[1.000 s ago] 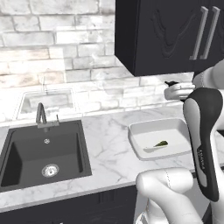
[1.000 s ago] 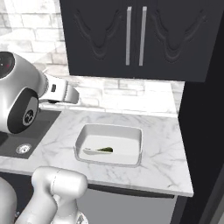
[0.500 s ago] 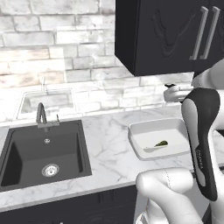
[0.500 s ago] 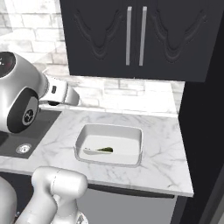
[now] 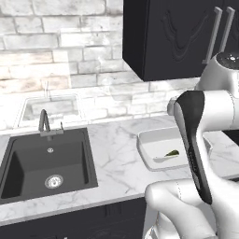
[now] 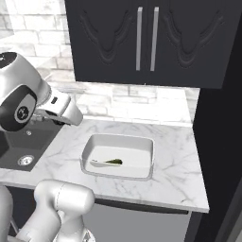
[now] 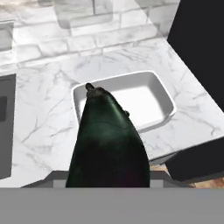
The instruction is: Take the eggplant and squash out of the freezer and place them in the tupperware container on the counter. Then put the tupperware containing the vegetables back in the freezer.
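Left of the arm, a black rectangular sink basin [image 5: 46, 161] is set into the white, grey-veined marble counter [image 5: 116, 156]. Further right on that counter sits the shallow white tupperware container [image 6: 118, 156] with rounded corners, and a small dark green thing [image 6: 112, 162] lies on its floor; what it is I cannot tell. In the hand view a dark, glossy, tapering eggplant [image 7: 108, 144] rises from the bottom edge and points stem-first toward the container. The fingertips are hidden behind it, so I cannot tell their spread, though the eggplant looks carried. The step in hand appears to be bringing the eggplant to the container. Next the hand should move forward over the tray, lower, and let go inside the rim.
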Robot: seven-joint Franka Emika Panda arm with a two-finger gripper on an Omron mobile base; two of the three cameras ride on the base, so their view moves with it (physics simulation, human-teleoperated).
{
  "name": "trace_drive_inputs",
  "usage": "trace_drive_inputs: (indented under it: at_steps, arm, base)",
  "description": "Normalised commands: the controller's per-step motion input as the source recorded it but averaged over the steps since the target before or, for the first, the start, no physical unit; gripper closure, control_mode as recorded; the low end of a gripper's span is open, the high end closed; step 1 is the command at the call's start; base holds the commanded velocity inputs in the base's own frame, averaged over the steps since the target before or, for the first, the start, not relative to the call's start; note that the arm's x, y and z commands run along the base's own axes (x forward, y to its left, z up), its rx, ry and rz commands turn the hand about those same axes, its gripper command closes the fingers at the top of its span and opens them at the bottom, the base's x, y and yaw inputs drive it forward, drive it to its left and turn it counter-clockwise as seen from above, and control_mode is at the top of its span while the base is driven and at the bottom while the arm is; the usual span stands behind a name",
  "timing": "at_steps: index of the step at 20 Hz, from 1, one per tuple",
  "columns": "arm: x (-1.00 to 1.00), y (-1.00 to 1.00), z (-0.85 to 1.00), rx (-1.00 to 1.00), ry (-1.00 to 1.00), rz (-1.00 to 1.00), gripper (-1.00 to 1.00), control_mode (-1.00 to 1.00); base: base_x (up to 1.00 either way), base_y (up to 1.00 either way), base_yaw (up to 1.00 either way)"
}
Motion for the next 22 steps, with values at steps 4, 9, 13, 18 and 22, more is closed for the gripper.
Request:
trace_drive_inputs:
  at_steps: [4, 9, 13, 18, 22]
  arm:
    - [0.14, 0.00, -0.53, 0.00, 0.14, -0.18, 1.00, -1.00]
    - [0.35, -0.01, -0.82, -0.03, 0.00, -0.13, 1.00, -1.00]
    - [0.56, -0.27, -0.78, -0.01, -0.01, -0.01, 1.00, -1.00]
    - [0.55, -0.31, -0.72, 0.00, 0.00, 0.00, 1.00, -1.00]
    - [0.51, -0.23, -0.78, 0.00, 0.00, 0.00, 1.00, -1.00]
  base:
    - [0.00, 0.00, 0.00]
    - [0.00, 0.00, 0.00]
    - [0.00, 0.00, 0.00]
    - [0.00, 0.00, 0.00]
    - [0.00, 0.00, 0.00]
